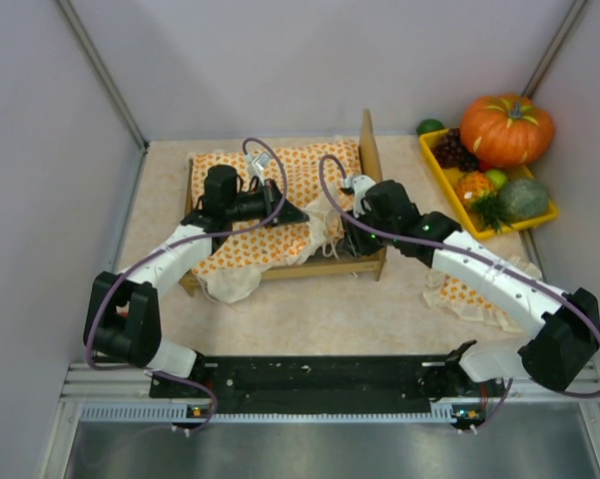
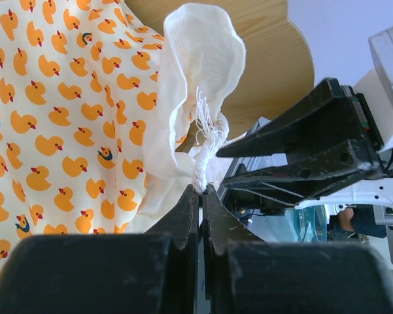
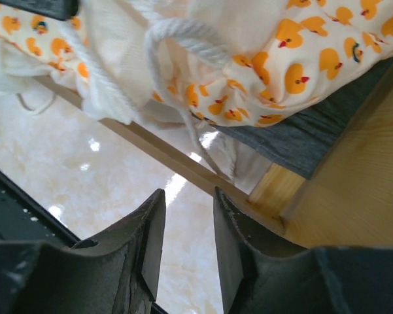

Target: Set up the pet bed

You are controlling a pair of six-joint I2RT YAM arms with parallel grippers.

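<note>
Your pet bed [image 1: 319, 267] sits in the middle of the table [image 1: 309, 319], under the duck blanket [image 1: 300, 170]. Your left gripper [image 2: 201, 193] pinches the blanket's white string [image 2: 206, 147] tight. Your right gripper [image 3: 186, 229] is parted and empty near the bed's corner. You seem to be fixing the blanket on. Next, catch the loose string.

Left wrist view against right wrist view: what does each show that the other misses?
Only left wrist: the left gripper shut on a white cord at the ruffle of the bedspread, headboard behind. Only right wrist: the bed's grey base, its side rail, the tabletop. Both: the duck-print bedspread and the right gripper, open and empty.
</note>
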